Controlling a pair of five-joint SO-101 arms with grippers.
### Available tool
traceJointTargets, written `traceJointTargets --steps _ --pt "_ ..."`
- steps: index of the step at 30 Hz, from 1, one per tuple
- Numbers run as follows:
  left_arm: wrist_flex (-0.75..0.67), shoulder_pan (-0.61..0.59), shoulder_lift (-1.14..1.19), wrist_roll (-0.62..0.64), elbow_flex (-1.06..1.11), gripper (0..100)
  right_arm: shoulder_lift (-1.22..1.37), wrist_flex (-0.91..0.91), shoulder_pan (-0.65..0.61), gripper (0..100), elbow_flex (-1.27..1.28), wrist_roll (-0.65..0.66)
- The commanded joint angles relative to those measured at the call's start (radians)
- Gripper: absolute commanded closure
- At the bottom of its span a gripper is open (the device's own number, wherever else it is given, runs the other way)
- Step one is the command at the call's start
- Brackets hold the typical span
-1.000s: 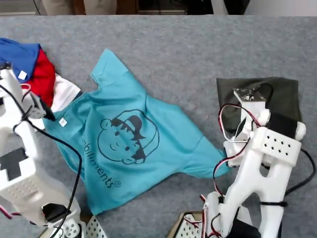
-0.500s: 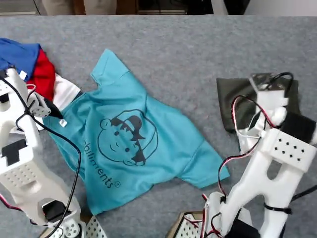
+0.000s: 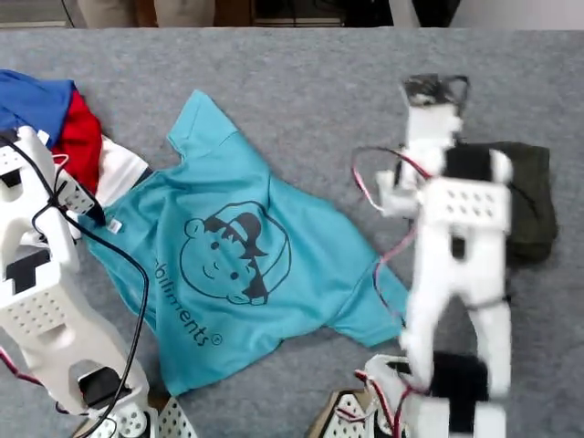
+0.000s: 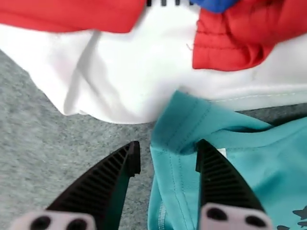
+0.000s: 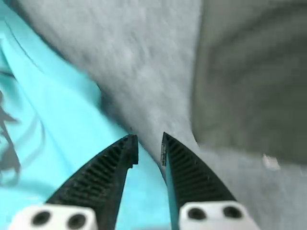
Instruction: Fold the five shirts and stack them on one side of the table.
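Your left gripper [image 4: 165, 158] is spread apart, its jaws either side of a hemmed edge of the teal shirt [image 4: 240, 158]. Just beyond lies the white shirt [image 4: 120, 72], with the red shirt [image 4: 235, 38] and blue shirt [image 3: 32, 100] heaped on it. Your right gripper [image 5: 147, 146] is almost together, with a narrow gap and nothing in it, over bare table [image 5: 134, 52] between the teal shirt and the dark shirt [image 5: 254, 76]. The teal shirt lies spread print-up mid-table.
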Motion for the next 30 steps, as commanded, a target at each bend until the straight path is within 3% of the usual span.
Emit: traceJointTargets --steps 1,12,15,19,23,27,30 --pt "0.006 0.005 -0.01 0.006 -0.034 80 0.232 -0.04 -0.13 89.4 -0.216 -0.077" --pt "0.04 0.006 -0.008 0.002 -0.037 81 0.924 0.176 -0.387 89.3 -0.963 -0.167" --pt "0.04 0.006 -0.008 0.002 -0.032 86 1.101 0.244 -0.418 89.3 -1.159 -0.172" --pt "0.04 0.006 -0.008 0.002 -0.029 96 1.316 0.341 -0.43 89.5 -1.403 -0.172" --pt "0.04 0.006 -0.008 0.002 -0.029 98 1.48 0.382 -0.401 89.8 -1.586 -0.172" --pt "0.04 0.003 -0.008 0.002 -0.029 98 1.521 0.382 -0.363 99.8 -1.62 -0.167" --pt "0.04 -0.002 -0.008 0.002 -0.029 98 1.521 0.384 -0.332 98.8 -1.62 -0.167"
